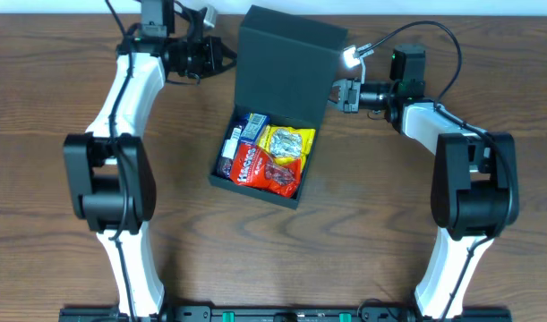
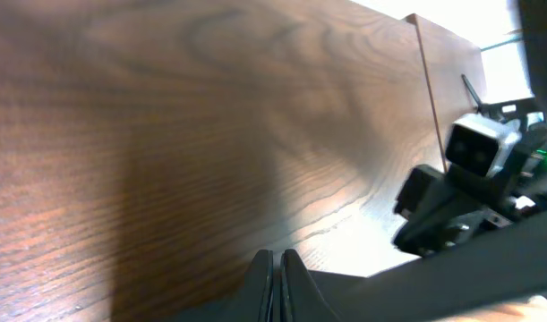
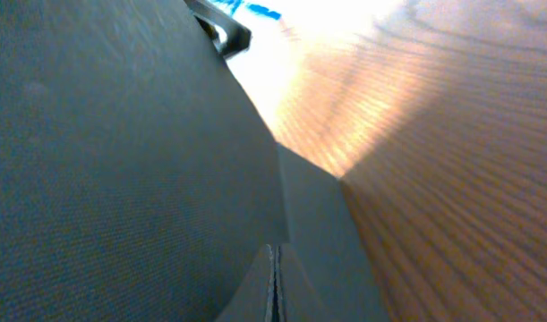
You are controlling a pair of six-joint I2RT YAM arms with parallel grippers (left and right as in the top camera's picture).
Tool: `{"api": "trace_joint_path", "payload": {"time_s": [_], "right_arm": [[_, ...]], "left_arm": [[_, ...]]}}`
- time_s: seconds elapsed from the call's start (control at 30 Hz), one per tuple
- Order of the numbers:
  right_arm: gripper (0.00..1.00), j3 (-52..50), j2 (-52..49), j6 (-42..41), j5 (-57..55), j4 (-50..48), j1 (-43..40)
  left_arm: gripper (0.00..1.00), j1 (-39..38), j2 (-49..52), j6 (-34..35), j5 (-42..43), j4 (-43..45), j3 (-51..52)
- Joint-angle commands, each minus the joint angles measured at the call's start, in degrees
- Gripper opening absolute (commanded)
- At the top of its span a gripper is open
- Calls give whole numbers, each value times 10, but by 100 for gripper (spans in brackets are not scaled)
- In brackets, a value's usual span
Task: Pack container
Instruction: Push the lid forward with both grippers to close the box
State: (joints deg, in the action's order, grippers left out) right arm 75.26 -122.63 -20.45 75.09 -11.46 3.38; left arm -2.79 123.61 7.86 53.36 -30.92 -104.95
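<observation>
With the container (image 1: 282,72) at mid-bench (image 1: 40,89), packed with snack packets (image 1: 269,159) and its lid upright, use your closed right hand (image 1: 336,93), just beside the lid's right edge, to tip it down slowly — your left hand (image 1: 224,56), closed and empty, sits just beside the lid's left edge.

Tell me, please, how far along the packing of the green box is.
Done: red packet, yellow foil packet and blue packet lie in the dark green matte square container. In hand: the shut right gripper at its raised flap lid; left gripper shut, close beside the lid's left edge. Left: closing the lid.
</observation>
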Motion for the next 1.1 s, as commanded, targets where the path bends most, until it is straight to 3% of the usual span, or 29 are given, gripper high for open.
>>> {"api": "trace_joint_path", "payload": {"time_s": [0.0, 0.5, 0.8, 1.07], "right_arm": [[2, 9, 5, -8, 56, -1, -3], [2, 9, 5, -29, 78, 45, 20], [2, 9, 5, -29, -12, 112, 19], [1, 9, 5, -29, -178, 234, 19]], "left_arm": [[6, 4, -33, -48, 1, -11, -14], [6, 10, -79, -232, -6, -156, -14], [6, 41, -80, -223, -57, -188, -14], [6, 55, -79, -179, -215, -217, -14]]}}
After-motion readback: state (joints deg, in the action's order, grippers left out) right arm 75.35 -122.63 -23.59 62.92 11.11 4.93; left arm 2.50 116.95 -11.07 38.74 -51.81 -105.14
